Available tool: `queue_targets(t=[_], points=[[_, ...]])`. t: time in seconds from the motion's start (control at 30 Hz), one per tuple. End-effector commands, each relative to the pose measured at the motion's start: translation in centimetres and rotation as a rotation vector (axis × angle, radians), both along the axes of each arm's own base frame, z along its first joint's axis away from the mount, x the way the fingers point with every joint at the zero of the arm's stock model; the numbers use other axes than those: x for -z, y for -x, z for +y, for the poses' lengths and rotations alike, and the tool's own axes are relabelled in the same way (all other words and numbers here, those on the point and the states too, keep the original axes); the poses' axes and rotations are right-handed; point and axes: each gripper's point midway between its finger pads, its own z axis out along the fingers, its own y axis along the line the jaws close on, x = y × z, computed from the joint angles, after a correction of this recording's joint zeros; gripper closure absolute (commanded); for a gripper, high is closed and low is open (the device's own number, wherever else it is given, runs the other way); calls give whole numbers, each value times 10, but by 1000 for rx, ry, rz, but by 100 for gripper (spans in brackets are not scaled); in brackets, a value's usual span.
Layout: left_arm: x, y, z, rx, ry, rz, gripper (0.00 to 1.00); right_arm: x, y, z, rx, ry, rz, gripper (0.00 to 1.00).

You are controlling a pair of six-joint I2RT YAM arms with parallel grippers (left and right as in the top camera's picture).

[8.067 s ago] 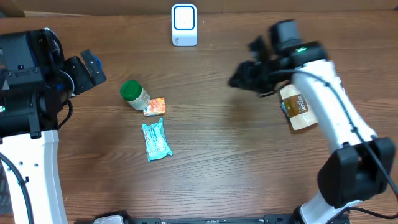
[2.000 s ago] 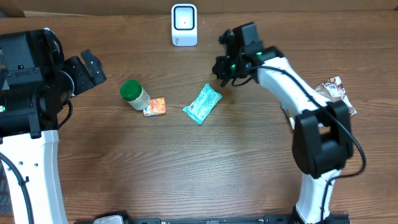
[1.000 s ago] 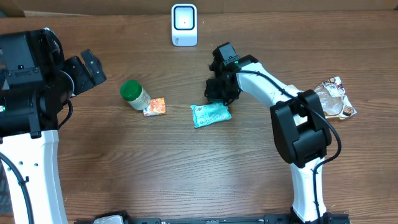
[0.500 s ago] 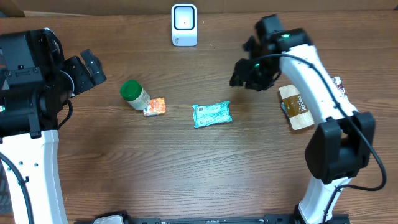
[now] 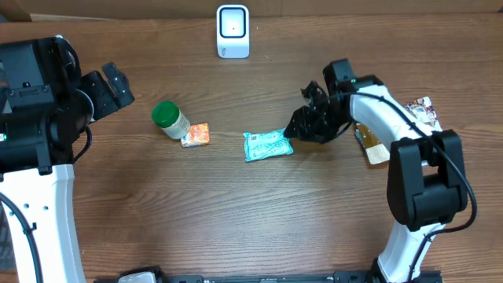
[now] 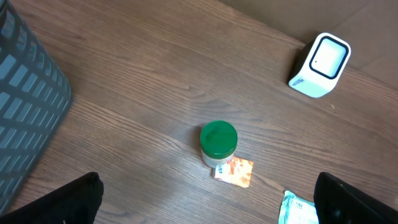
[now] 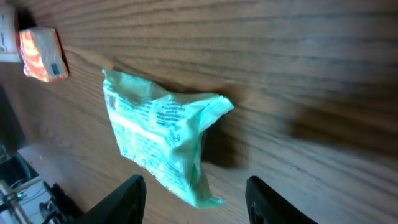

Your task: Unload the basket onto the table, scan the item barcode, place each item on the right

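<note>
Overhead, wood-grain tbl [image 5: 236, 220], white scanner [image 5: 233, 31] nr back

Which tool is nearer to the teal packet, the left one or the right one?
Right. The right tool sits just beside the teal packet, at its right end; the left tool is far to its left, beyond the green-lidded bottle.

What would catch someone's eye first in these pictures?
The teal packet lying flat mid-table, with the right gripper open just beside its right end. After that, the white scanner standing at the far edge and the green-lidded jar on the left side.
</note>
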Motion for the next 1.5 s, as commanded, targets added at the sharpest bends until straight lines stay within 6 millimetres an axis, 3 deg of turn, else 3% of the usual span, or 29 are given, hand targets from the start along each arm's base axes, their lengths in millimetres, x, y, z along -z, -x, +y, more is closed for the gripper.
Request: queue_targets(t=[0.0,0.23,0.53,0.8,0.93,1.13,1.27,1.4,1.47], points=[[2,-1,3,-3,-10,7,0,9,10,9,-13,-57,15,48],[2,-1,3,-2,-9,7,0,30,11,11,46,-82,0,54],[2,-1,3,-3,-10,7,0,53,18,32,36,-159,34,60],[2,-1,3,-3,-10,7,0,52,19,37,27,-184,39,78],[2,-1,3,-2,-10,7,0,50,19,40,20,-195,34,96],[2,-1,3,-3,-10,7,0,27,15,52,-8,-336,16,96],[2,-1,3,-2,-10,7,1,2,9,48,-1,-366,-26,96],[2,-1,3,-2,-10,7,0,-42,5,46,-12,-403,-114,96],[2,-1,3,-3,-10,7,0,-75,6,48,-33,-445,-181,96]])
